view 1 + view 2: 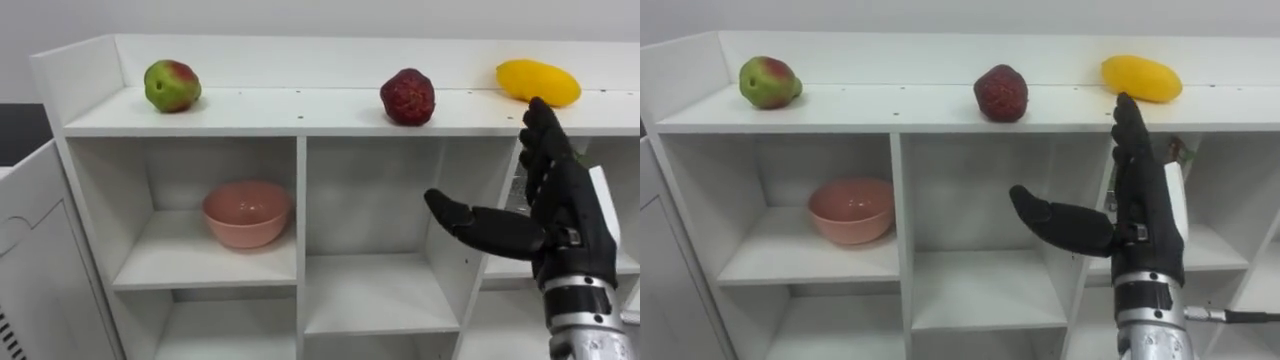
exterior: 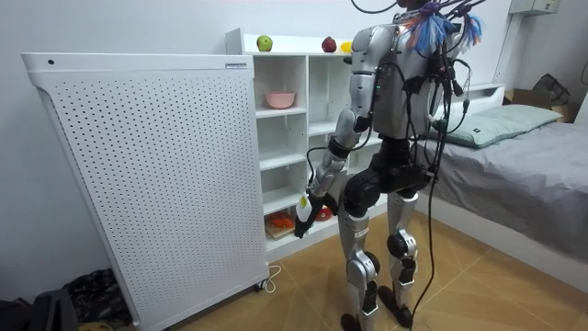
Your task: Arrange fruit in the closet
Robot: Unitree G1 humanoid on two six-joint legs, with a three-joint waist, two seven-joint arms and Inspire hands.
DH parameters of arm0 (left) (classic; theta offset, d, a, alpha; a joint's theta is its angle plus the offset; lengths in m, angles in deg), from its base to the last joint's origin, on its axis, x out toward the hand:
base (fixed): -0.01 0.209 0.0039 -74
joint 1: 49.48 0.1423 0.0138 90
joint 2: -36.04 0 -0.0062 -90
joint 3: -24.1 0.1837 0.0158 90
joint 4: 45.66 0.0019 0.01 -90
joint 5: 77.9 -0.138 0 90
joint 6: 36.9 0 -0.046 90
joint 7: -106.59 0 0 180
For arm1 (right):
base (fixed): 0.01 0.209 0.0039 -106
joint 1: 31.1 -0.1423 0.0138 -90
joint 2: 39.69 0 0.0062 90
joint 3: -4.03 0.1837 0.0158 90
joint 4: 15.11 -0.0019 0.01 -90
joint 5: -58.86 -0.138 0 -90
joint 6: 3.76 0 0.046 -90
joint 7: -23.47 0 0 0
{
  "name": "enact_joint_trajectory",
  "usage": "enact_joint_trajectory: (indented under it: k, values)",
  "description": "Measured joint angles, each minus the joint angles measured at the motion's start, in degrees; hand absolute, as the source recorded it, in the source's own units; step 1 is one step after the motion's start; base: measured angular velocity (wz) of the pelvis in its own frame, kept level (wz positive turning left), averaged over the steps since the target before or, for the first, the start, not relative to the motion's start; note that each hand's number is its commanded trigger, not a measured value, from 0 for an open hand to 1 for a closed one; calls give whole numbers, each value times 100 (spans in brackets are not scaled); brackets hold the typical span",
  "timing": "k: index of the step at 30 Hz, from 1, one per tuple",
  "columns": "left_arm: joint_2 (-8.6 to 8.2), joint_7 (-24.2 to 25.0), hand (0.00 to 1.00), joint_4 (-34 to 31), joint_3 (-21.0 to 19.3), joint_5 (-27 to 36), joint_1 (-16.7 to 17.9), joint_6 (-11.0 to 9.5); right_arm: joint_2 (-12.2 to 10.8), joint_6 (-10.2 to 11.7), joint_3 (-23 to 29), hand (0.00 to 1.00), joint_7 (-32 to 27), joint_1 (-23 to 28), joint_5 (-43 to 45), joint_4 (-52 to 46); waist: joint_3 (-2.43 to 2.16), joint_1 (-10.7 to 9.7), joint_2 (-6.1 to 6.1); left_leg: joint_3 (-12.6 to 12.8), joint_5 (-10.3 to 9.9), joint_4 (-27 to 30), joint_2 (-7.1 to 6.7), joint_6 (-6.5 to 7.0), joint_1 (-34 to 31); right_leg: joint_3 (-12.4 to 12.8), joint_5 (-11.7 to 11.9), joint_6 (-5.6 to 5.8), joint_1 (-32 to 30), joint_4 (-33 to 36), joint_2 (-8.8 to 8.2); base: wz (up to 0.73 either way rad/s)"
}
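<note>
We hold our right hand wide open under the mango at twelve o'clock, probably to grasp it; we cannot tell the left hand's fingers.

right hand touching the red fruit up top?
Apart. Left eye view shows bare shelf between the right hand and the red fruit.

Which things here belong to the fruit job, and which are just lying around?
Job: green-red fruit, dark red fruit, yellow mango, all on the white shelf unit's top; right hand, open, raised before the shelves.
Lying about: pink bowl in the upper left compartment; bed at the room view's right.
</note>
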Motion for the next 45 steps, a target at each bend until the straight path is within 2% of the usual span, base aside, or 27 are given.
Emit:
enact_joint_trajectory:
  k: [2, 6, 8, 15, 21, 26, 30, 34, 37, 41, 45]
  values:
    - [3, 6, 0, 0, -1, -3, -28, 9, 7, -1, 5, 0, -45, -137, -12, 0, -21, 1, -24, -4, 1, 13, -3, 0, -54, 1, 0, 0, -63, 12, -3, 0]
    - [10, 61, 0, 0, 2, -25, -101, 105, 10, -9, 4, 0, -41, -432, -18, 139, -28, 10, -51, -31, 2, 11, 0, 1, -62, 6, 7, -6, -98, 17, 3, 0]
    - [31, 107, 0, -1, 40, -23, -112, 106, 14, -25, 4, 0, -33, -578, -71, 342, -17, 20, -65, -39, 2, 4, 1, 1, -51, 3, 7, -6, -81, -3, 5, 0]
    - [53, 201, 0, -9, 92, -27, -180, 136, 33, -77, 11, 0, 92, -596, -85, 411, 16, 115, -67, -53, 2, 5, 6, 1, -64, -32, 7, -7, -80, -8, 3, 0]
    - [88, 327, 0, -89, 75, -68, -217, 299, 61, -247, 27, 0, 193, -920, -75, 662, 35, 115, -107, -48, 3, 17, -1, 0, -103, -51, 7, -7, -84, 0, -4, 0]
    - [199, 397, 0, -171, 88, -23, -238, 418, 215, -428, 18, 0, 197, -1174, -205, 852, 19, 129, -253, -82, 3, 24, -2, -1, -113, -63, 7, -7, -106, 0, 0, 0]
    - [204, 396, 0, -170, 89, -21, -254, 472, 307, -475, 17, 0, 143, -1368, -504, 1018, 13, 129, -267, -93, 3, 24, -13, 0, -116, -79, 7, -6, -105, -2, -12, 0]
    - [206, 398, 0, -180, 96, -19, -266, 560, 508, -543, 8, 0, 132, -1430, -691, 1084, 9, 147, -274, -120, 3, 32, -12, 0, -124, -185, 7, -6, -105, 2, -20, 2]
    - [215, 406, 0, -183, 96, -24, -284, 589, 528, -566, 8, 0, 116, -1545, -707, 1180, 7, 138, -278, -125, 3, 74, -16, 1, -185, -242, 8, -6, -156, 22, -33, 0]
    - [223, 432, 0, -209, 96, -24, -288, 599, 591, -725, 7, 0, 81, -1707, -711, 1236, 3, 144, -295, -132, 3, 107, -18, 1, -201, -260, 8, -6, -157, 34, -40, 1]
    - [229, 444, 0, -248, 97, -24, -297, 620, 657, -742, 6, 0, 60, -1714, -741, 1236, -9, 160, -320, -135, 3, 114, -20, 1, -205, -273, 8, -6, -155, 38, -43, 1]
